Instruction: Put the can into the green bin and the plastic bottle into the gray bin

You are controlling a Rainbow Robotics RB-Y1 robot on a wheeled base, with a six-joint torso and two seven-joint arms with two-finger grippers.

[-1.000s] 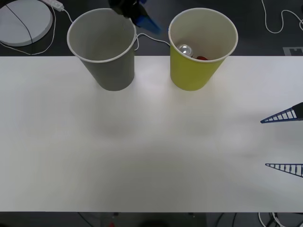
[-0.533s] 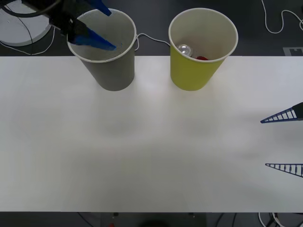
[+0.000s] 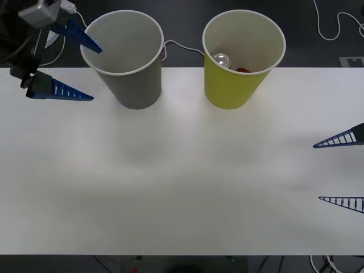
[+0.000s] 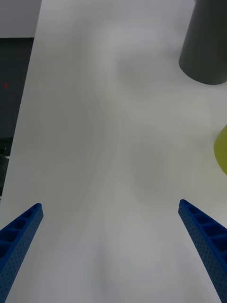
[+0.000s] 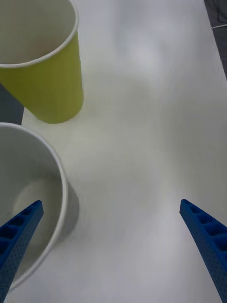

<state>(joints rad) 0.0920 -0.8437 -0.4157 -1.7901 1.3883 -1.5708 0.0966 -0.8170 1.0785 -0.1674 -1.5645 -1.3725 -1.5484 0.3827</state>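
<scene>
Your left gripper (image 3: 90, 74) hangs wide open and empty at the white table's (image 3: 170, 187) far left edge, beside the tapered gray paper bin (image 3: 128, 60). Right of it, the yellow-green paper bin (image 3: 242, 62) holds the small red soda can (image 3: 227, 61). Broad bare tabletop lies in front. Your right gripper (image 3: 317, 172) waits spread, empty, at the right edge.

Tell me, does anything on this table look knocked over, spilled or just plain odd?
Nothing stands out. The gray bin and the green bin both stand upright on the table, apart, undamaged. A can lies inside the green bin. Both grippers, left and right, are open and hold nothing.
</scene>
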